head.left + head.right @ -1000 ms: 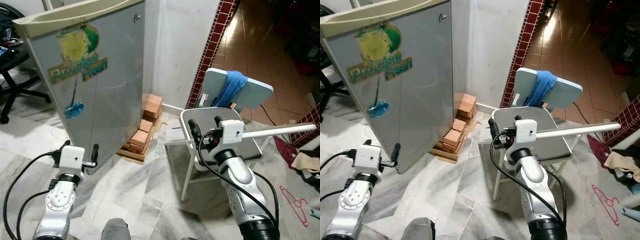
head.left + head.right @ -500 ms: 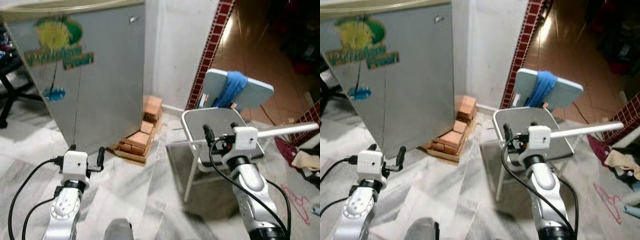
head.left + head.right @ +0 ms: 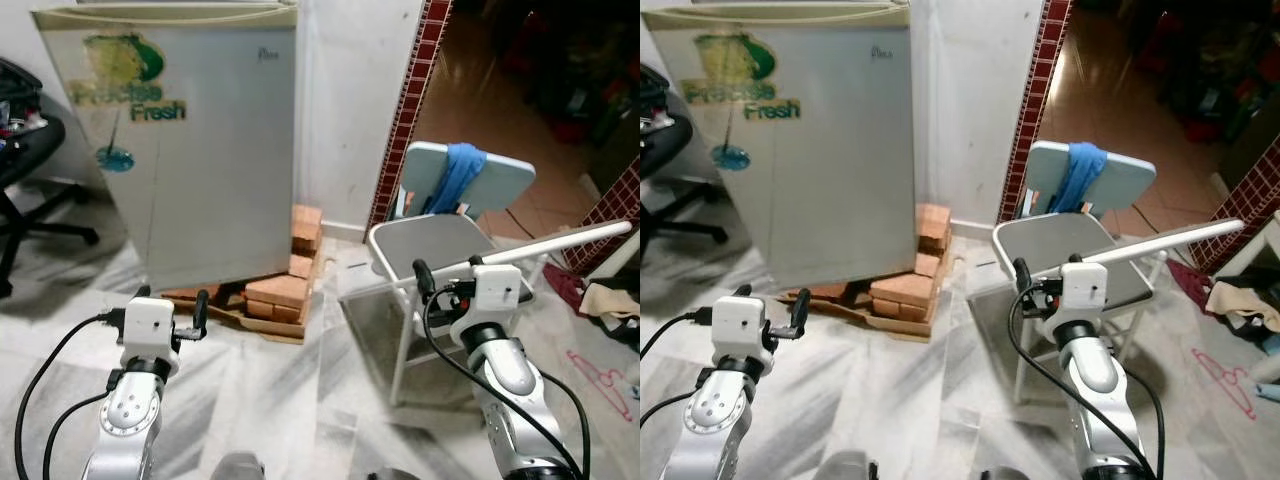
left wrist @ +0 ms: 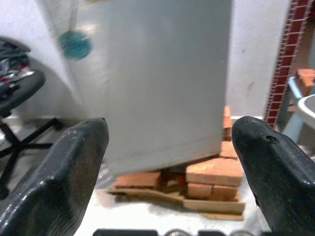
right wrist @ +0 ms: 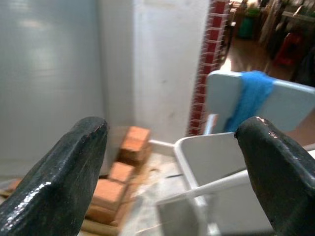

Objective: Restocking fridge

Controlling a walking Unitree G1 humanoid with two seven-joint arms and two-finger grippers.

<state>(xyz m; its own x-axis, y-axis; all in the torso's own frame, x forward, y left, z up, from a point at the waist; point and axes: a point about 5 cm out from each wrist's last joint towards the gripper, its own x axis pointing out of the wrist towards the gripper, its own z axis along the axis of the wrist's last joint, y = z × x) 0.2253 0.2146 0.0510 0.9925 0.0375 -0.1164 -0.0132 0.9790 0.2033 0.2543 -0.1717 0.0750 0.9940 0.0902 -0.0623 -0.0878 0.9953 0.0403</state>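
While both arms are held out low over the marble floor point(image 3: 290, 380), the left gripper point(image 3: 172, 303) and right gripper point(image 3: 445, 275) each have their fingers spread wide with nothing between them. Past the left one, well apart from it, the fridge point(image 3: 190, 140) stands with its door closed, propped on a pile of bricks point(image 3: 285, 290). The right gripper hovers just in front of a grey folding chair point(image 3: 440, 245) with a blue cloth point(image 3: 455, 175) draped over its back. An office chair point(image 3: 25, 170) sits far left.
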